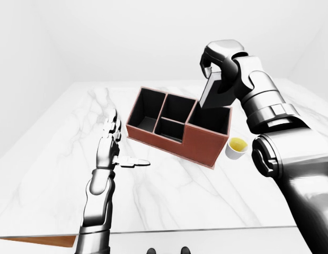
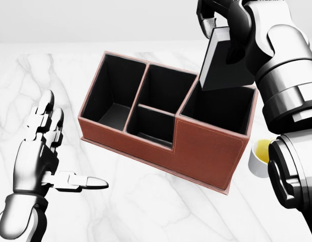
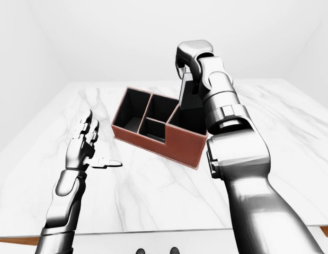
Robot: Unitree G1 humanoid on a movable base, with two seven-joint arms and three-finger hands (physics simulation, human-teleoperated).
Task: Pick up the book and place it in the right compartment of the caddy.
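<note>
Book (image 2: 224, 63) steeply tilted (lower end over caddy's (image 2: 196, 151) right compartment), right-hand fingers (image 2: 208, 15) clamped around it.

Head view looks down closely on the caddy (image 2: 161, 126); both eye views, seemingly wider, share it.

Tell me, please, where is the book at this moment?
In the head view the book is at the upper right, held by the right hand, tilted just above the right compartment of the caddy.
</note>
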